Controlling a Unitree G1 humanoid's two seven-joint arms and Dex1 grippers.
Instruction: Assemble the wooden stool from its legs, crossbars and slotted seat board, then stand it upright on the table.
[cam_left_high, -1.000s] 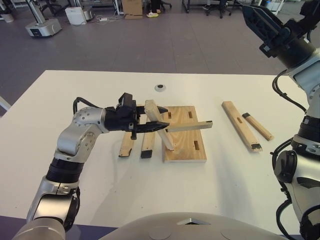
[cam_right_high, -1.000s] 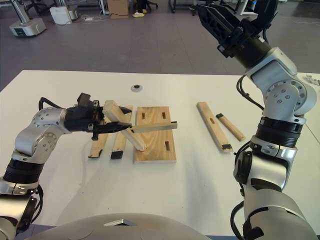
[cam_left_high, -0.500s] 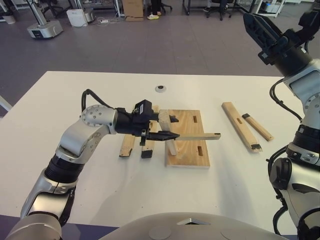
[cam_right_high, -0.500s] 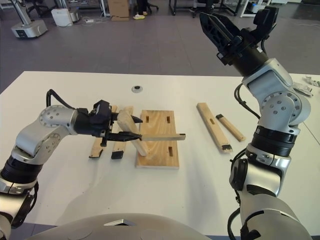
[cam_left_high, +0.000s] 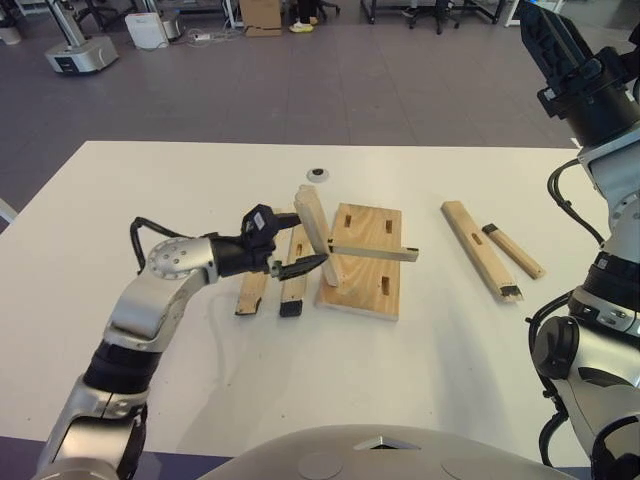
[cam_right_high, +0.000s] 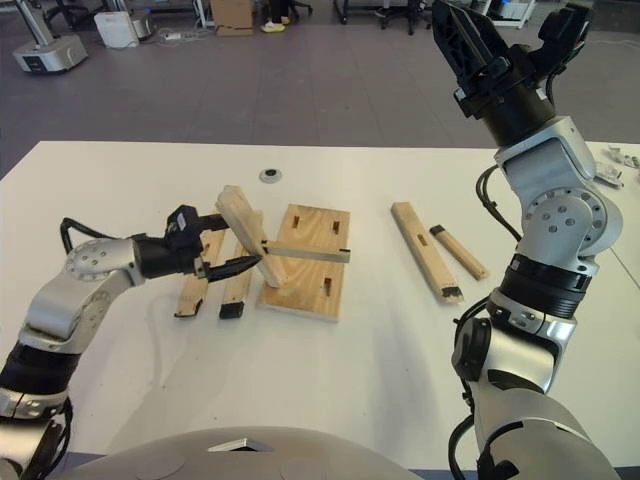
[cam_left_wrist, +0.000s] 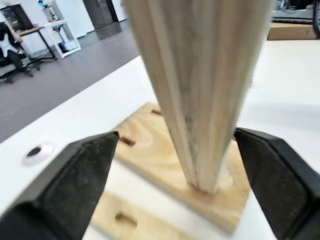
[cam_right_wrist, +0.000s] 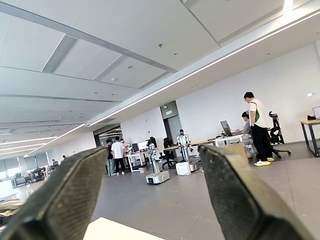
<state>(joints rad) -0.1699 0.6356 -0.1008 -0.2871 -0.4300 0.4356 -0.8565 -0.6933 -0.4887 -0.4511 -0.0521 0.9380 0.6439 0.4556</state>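
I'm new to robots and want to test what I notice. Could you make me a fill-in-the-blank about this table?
The left tool is ___ around the leaning leg.
___ loose wooden pieces lie right of the seat board.
The right tool, raised high, holds ___.
Missing: open; two; nothing.

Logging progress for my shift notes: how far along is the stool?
Done: one leg has a crossbar joined to it. In hand: the left gripper brackets that leg, open, as it stands tilted on the seat board. Left: four loose pieces, every other joint, standing it up.
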